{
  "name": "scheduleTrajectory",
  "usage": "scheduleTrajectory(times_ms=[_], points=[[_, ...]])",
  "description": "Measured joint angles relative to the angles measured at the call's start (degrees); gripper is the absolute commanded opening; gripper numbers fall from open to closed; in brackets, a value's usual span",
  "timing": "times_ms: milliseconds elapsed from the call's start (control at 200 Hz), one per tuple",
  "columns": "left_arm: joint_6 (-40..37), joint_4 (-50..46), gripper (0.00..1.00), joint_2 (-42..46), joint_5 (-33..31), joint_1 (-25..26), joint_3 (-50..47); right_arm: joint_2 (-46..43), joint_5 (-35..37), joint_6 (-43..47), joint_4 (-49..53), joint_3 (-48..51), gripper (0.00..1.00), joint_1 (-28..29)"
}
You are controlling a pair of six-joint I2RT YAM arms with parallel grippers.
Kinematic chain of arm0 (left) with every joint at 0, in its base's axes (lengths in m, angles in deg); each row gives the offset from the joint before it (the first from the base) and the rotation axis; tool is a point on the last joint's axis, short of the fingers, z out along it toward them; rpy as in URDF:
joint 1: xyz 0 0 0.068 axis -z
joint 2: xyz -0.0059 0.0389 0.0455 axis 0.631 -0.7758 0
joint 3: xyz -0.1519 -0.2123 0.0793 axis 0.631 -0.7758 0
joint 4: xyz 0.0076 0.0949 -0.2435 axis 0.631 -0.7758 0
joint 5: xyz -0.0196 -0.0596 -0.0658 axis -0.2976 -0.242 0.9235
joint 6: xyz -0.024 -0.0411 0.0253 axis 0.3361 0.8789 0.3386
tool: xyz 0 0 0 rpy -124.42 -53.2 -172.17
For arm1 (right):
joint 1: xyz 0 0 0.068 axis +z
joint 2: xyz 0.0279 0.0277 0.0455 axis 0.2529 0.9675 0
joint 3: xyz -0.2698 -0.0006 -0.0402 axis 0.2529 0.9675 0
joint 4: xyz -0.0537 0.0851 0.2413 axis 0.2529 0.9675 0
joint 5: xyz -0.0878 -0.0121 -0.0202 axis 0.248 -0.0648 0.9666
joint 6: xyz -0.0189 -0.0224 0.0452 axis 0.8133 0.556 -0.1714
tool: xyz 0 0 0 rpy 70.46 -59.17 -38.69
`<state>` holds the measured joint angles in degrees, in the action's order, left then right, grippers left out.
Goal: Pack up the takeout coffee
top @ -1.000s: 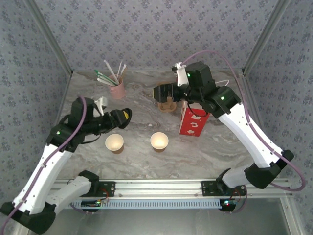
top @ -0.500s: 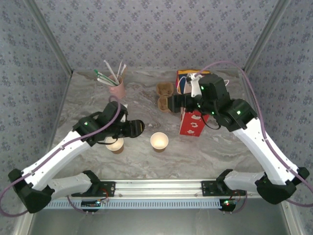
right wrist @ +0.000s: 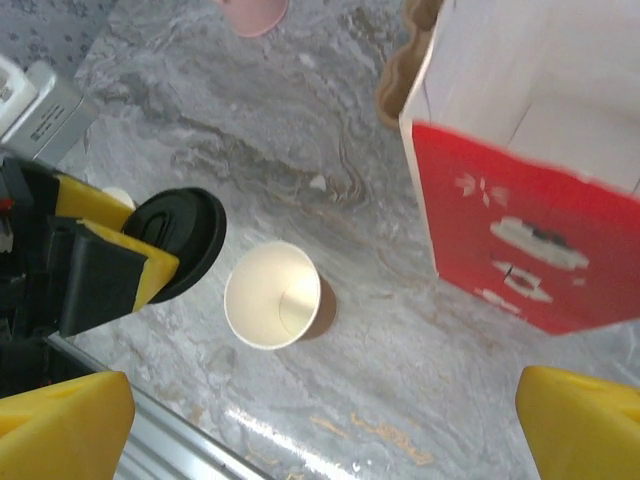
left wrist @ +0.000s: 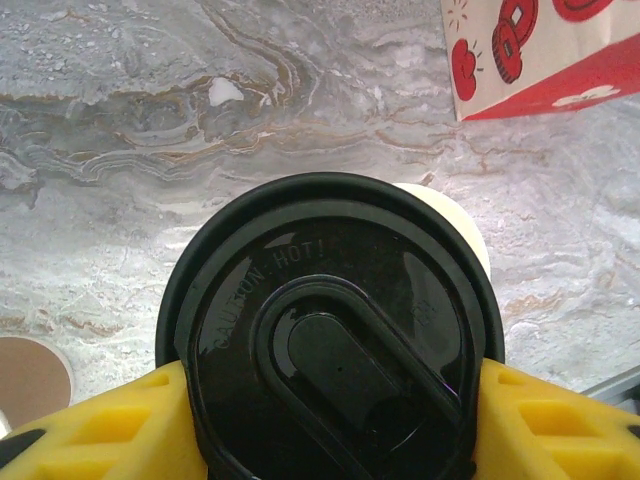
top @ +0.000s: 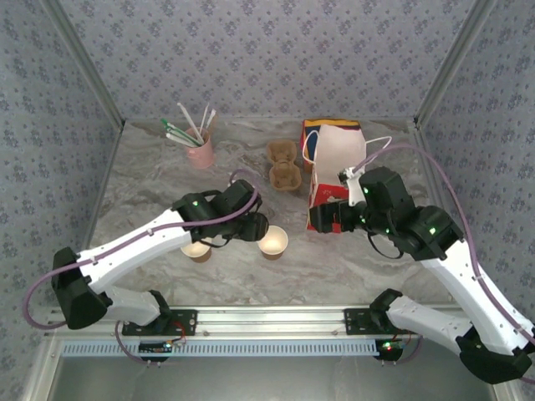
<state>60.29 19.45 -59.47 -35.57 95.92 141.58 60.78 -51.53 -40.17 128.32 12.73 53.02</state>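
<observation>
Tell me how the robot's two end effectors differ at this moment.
The left end effector is closed on a black plastic lid; the right end effector stands wide open with nothing between its fingers. The left one is beside a lidless paper cup, while the right one is nearer the red-and-white paper bag. Both have two yellow fingers.

**Colours at the table**

Between your yellow left pads [left wrist: 110,430] the lid [left wrist: 330,330] is glossy black. Beyond it the table [left wrist: 150,120] is grey marble veined with tan. Ahead of your yellow right pads [right wrist: 60,430] the cup [right wrist: 272,295] is cream inside and tan outside; further right of them the bag [right wrist: 520,240] is red with white prints, plain white within.
</observation>
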Motion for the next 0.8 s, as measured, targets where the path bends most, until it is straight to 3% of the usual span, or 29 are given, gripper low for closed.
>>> scheduleTrajectory(times_ms=[385,800], points=[[-2.8,1.4,0.53,-6.0,-3.5,4.4,1.2,-5.3,-0.7,-5.3,-0.6,16.0,1.00,5.2],[-3.7,10.3,0.51,-6.9,-7.5,7.7,-3.8,-7.5,-0.1,-8.7,-5.9,23.5,1.00,5.3]])
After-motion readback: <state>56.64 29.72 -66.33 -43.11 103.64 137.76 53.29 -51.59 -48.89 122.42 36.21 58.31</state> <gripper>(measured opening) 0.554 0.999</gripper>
